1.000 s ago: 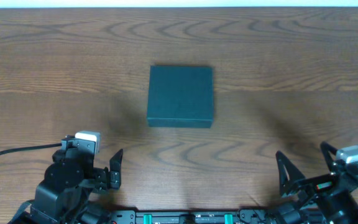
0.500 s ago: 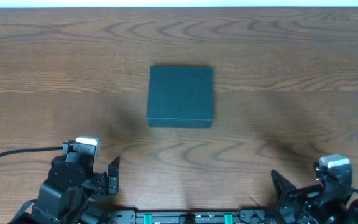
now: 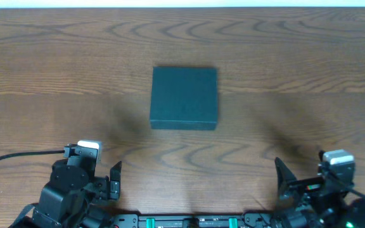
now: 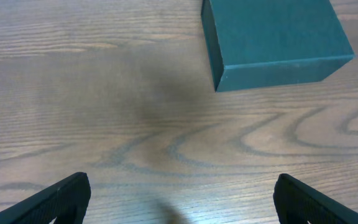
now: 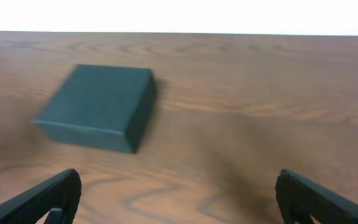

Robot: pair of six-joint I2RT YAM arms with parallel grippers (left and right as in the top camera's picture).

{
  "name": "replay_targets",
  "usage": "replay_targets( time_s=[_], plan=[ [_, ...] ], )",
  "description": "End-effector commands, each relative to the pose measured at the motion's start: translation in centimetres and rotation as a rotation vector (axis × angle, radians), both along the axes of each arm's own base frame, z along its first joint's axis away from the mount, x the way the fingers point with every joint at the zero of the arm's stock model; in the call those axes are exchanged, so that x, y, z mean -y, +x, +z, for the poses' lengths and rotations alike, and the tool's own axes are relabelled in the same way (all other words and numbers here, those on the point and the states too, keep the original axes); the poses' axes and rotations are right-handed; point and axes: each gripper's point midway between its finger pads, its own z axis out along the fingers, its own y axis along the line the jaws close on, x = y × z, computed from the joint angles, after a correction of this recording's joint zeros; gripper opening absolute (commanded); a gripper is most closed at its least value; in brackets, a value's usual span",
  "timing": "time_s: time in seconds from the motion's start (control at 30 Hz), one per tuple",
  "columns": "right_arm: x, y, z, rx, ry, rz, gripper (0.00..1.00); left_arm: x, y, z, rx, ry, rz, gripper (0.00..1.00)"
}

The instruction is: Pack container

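While both arms sit low at the near edge of the wooden table (image 3: pixel 296 63), the container (image 3: pixel 184 98) lies alone on the wood, a dark teal-grey square box with its flat top facing up and closed. It rests flat on the table, its sides running nearly square to the table's edges, and nothing touches it.

Seen from overhead, the left arm (image 3: pixel 68 190) is on the near side of the container and off to its left, well apart from it. The right arm (image 3: pixel 328 190) is on the near side of the container and off to its right, about as far away. A black cable (image 3: pixel 11 157) trails from the left arm away from the container toward the left border.

From the left wrist camera, the left gripper (image 4: pixel 182 199) has its two dark fingers spread wide, one at each lower corner of the view, with only bare wood between them. The container (image 4: pixel 275 37) lies beyond the fingers and toward the right-hand one, showing a near corner and two side walls.

From the right wrist camera, the right gripper (image 5: pixel 182 199) is likewise spread wide and holds nothing. The container (image 5: pixel 98 106) lies beyond it toward the left-hand finger, turned so that one corner points nearer the camera.
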Motion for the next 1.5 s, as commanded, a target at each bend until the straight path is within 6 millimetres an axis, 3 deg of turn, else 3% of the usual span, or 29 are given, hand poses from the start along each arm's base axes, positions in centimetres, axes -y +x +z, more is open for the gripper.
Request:
replay_targets(
  time_s=[0.0,0.23,0.5,0.67,1.47],
  plan=[
    [1.1,0.3,-3.2,0.001,-0.040,-0.059,0.99,-0.1,0.0,0.4,0.012,-0.008,0.010,0.95],
    [2.2,0.7,-9.9,-0.081,-0.068,-0.126,0.99,-0.1,0.0,0.4,0.013,-0.008,0.010,0.95],
    [2.1,1.4,-14.2,-0.174,-0.088,-0.121,0.99,-0.1,0.0,0.4,0.012,-0.008,0.010,0.95],
    [2.2,0.6,-17.5,-0.281,-0.127,-0.104,0.99,-0.1,0.0,0.4,0.012,-0.008,0.010,0.95],
    [2.1,0.6,-17.6,-0.282,-0.134,-0.095,0.99,-0.1,0.0,0.4,0.012,-0.009,0.010,0.95]
  ],
)
